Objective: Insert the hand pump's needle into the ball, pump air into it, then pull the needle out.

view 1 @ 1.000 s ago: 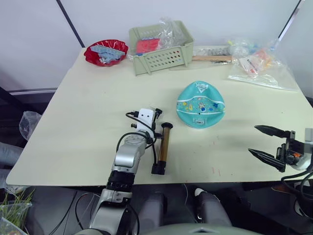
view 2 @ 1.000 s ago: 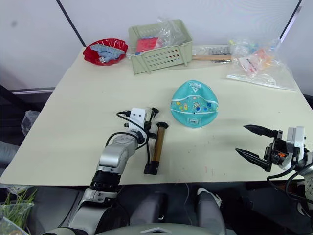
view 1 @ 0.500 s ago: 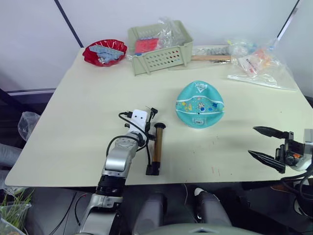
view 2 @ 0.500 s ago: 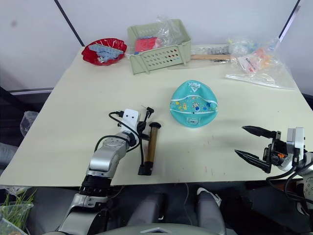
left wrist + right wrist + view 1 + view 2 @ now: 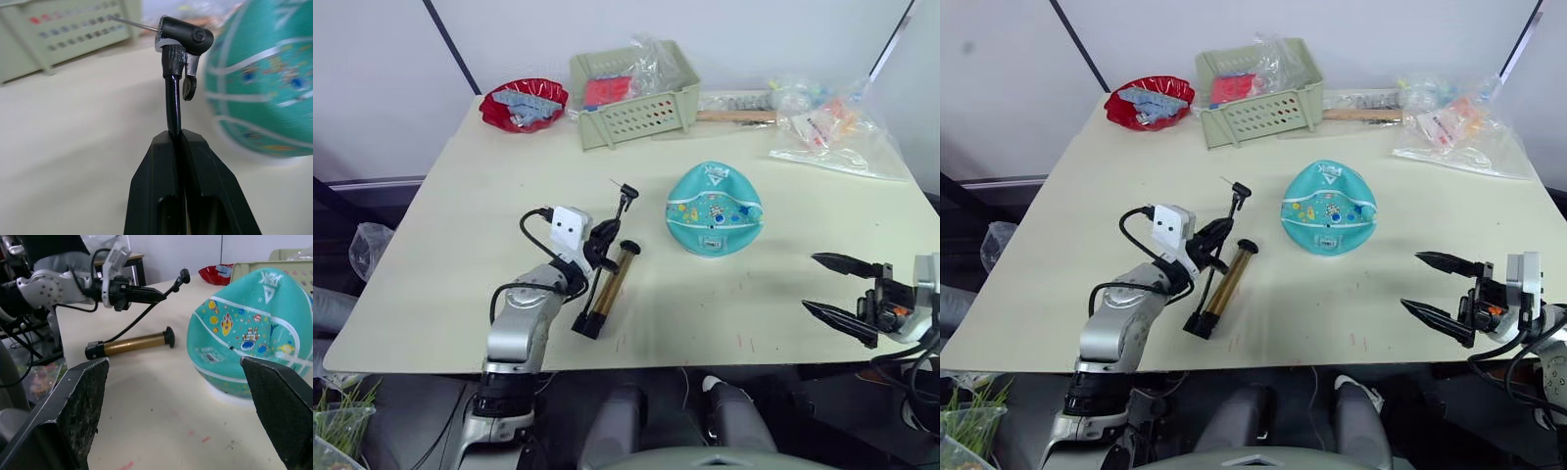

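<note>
Over on the left, the left gripper point(image 5: 603, 238) has its two black fingers pressed together on the thin black hose point(image 5: 172, 105), pinching it just below the angled fitting, and the needle point(image 5: 132, 23) sticks out bare from that fitting, pointing off toward the green basket point(image 5: 634, 96) rather than at the target. Beneath it the hand pump point(image 5: 606, 290) lies flat on the table point(image 5: 460, 245), bronze barrel slanted, tethered by the hose and not held itself. That hose looks limp and springy, so gripping close to the fitting, as here, seems the right place; any lower and the needle would likely wobble. The pin is thin and probably bends easily, so it wants a straight push. Moving to the middle, the ball point(image 5: 714, 210) sits on the table near the needle tip but apart from it, sagging into a dome, clearly underinflated, so it will likely dent and slide under pressure unless braced. Which spot is the valve I cannot tell. On the right, the right gripper point(image 5: 832, 288) hovers above the table, fingers spread wide, nothing between them, well apart from the ball.
</note>
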Controlling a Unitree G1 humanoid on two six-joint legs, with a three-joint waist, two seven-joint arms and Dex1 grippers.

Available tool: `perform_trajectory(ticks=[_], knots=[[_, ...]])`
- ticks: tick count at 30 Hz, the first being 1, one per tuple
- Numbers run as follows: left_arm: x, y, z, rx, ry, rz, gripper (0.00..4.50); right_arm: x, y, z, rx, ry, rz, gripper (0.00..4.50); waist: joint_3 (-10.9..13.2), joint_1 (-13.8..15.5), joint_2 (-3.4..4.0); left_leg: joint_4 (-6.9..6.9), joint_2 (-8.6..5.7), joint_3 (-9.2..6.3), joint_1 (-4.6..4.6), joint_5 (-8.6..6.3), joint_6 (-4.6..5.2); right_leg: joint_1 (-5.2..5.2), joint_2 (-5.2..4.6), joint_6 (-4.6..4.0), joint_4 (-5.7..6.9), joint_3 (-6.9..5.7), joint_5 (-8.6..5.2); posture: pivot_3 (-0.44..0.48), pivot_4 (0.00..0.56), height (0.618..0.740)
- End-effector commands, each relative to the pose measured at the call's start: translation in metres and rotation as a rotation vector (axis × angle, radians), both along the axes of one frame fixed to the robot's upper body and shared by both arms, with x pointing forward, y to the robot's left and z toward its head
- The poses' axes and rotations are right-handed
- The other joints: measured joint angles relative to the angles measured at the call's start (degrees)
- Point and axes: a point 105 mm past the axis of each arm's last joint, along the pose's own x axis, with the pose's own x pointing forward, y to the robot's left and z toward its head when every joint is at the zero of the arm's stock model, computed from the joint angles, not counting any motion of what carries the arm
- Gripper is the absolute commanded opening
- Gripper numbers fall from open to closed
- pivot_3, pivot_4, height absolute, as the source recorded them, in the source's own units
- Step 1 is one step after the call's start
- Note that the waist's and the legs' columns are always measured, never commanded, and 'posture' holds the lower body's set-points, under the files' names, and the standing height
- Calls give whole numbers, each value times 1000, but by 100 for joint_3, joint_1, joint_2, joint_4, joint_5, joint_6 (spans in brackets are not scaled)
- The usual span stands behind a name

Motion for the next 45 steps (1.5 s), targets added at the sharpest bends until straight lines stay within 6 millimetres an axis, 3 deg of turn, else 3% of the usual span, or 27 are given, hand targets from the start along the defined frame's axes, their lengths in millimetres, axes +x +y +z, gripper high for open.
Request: perform_trajectory(ticks=[1,5,10,14,21,25,32,45], knots=[[-17,-9,23,-19,-99,-132,78,0,11,12,40,-26,3,4500,0,-3,0,0,0,0,0,0,0,0,0,0,0,0,0,0,150,740],[-27,-16,20,-13,-90,-225,78,2,18,16,55,-21,-23,4500,0,-2,0,0,0,1,0,0,0,0,1,0,0,1,0,0,150,740],[-40,-43,22,-23,-89,-405,78,7,28,22,82,1,-63,4500,0,3,0,0,0,0,-1,0,1,0,2,0,0,0,0,0,150,740],[-34,-67,25,0,-112,-463,78,8,39,24,106,46,-103,4500,0,24,-1,1,-1,-3,-3,0,1,0,4,0,0,-3,0,0,150,740],[-35,-89,26,-27,-120,-514,78,17,49,30,164,98,-206,4500,0,-33,-1,0,0,0,-2,0,2,-1,7,1,0,1,0,0,150,740],[-38,-97,25,-45,-113,-542,78,18,63,39,234,154,-205,4500,1,-29,-1,0,0,-2,-3,0,2,-2,10,0,1,2,-1,0,150,740],[-37,-106,22,-39,-108,-576,78,28,80,39,241,254,-242,4500,1,-25,-2,1,-1,-4,-4,0,2,-2,14,0,0,1,-1,0,150,740],[-39,-115,14,2,-84,-640,78,36,94,41,300,351,-258,4500,1,-32,-2,0,-1,-6,-9,0,3,-4,20,0,0,0,-1,0,150,740]])
